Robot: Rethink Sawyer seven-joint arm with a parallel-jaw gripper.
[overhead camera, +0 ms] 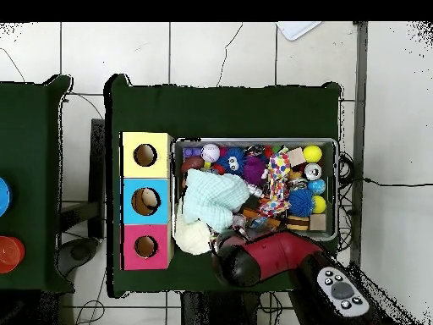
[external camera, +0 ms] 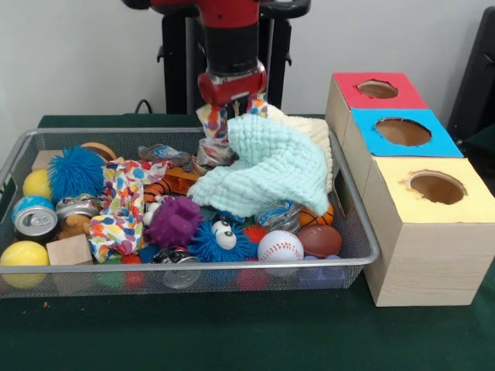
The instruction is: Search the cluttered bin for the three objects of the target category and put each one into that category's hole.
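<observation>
Gripper [external camera: 232, 104] sits low at the wire bin's [external camera: 352, 224] far edge; fingers pinch a patterned cloth [external camera: 215, 124]; mint knitted cloth [external camera: 267, 166] lies just beside, toward the coloured hole boxes [external camera: 402, 131].

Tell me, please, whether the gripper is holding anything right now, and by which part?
It is holding a patterned cloth; by which part cannot be told. The gripper is down in the bin beside the mint cloth, but its tips are hidden.

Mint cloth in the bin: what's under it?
The mint cloth drapes over a crumpled clear plastic bottle and a small basketball, both peeking out at its lower edge. A cream cloth shows behind. Anything else beneath is hidden.
</observation>
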